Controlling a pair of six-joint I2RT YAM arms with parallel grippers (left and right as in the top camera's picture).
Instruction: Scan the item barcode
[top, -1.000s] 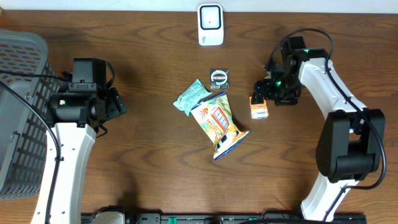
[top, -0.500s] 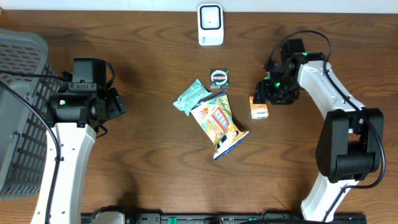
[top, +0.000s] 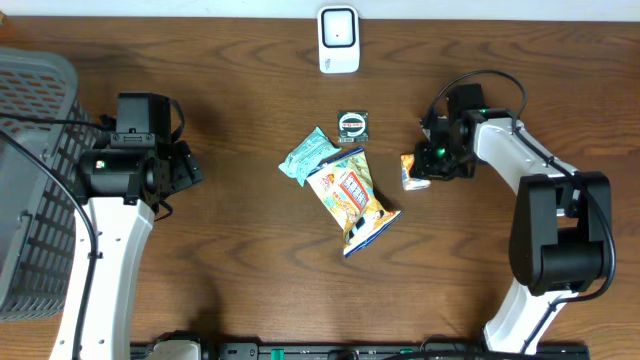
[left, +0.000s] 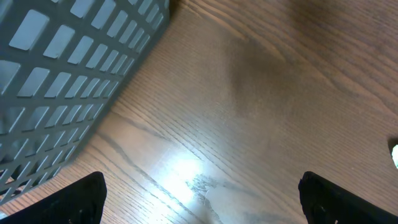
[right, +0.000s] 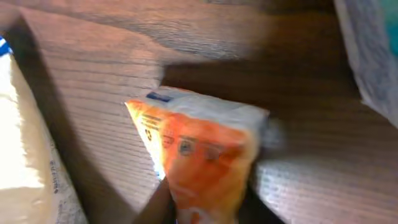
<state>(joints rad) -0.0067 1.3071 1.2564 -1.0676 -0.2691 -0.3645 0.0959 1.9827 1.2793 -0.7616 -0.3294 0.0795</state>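
Within the last second the right gripper (top: 420, 167) is being narrowed from wide to a pinch on the small orange snack packet (top: 412, 178), so the pickup is judged nearly secured. The carry to the white scanner (top: 338, 40) is not yet begun. The packet is being held low over the table, right of the chip bag (top: 352, 198). Its long axis is being kept in line with the fingers, white end pointing away. The left gripper (left: 199, 199) is being held wide open.

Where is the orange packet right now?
Overhead view: the orange packet sits right of centre, pinched in the right tool, just right of the snack bag.
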